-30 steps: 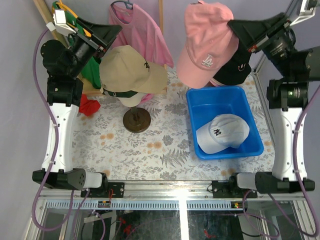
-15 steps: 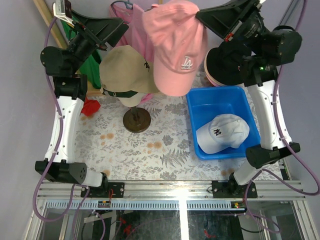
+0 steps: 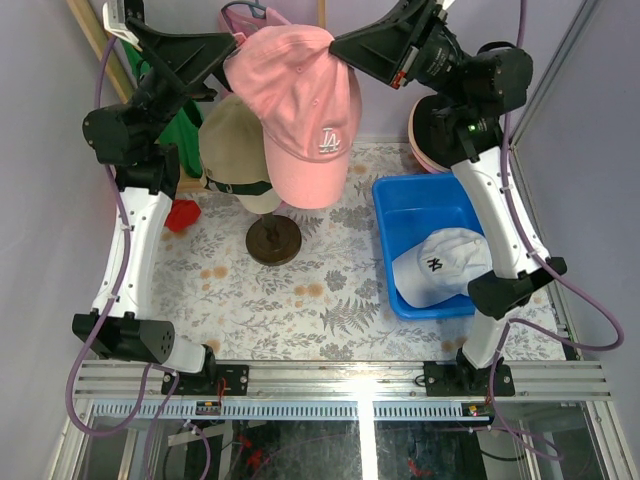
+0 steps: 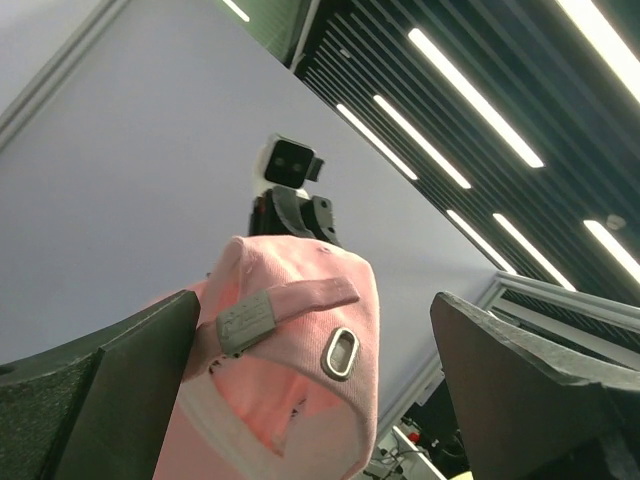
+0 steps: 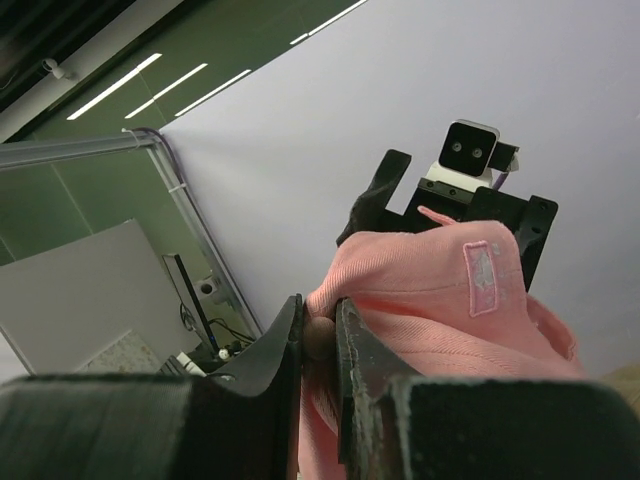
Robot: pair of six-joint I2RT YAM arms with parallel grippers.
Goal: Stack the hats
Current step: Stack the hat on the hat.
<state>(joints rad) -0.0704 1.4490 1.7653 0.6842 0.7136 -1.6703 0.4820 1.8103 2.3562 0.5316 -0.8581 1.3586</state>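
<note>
The flowered table [image 3: 250, 290] fills the lower part of the top view, with a blue bin [image 3: 420, 205] on its right side. Both arms reach up over the back of the table and meet above it.

The pink baseball cap [image 3: 295, 110] hangs in the air between them, brim pointing down. It sits above and just right of the tan cap [image 3: 225, 140]. That cap rests on a dark green cap [image 3: 240, 186], and both are on the cream mannequin head [image 3: 262, 200]. The white cap [image 3: 445, 265] lies in the bin, well apart from the others.

The right gripper [image 5: 320, 330] pinches a fold of the pink cap's fabric, jaws tight on the cloth. The left gripper [image 4: 312, 296] has its fingers [image 4: 100, 400] spread wide, one on each side of the pink cap's back strap. Whether either finger touches the cap cannot be told.
</note>
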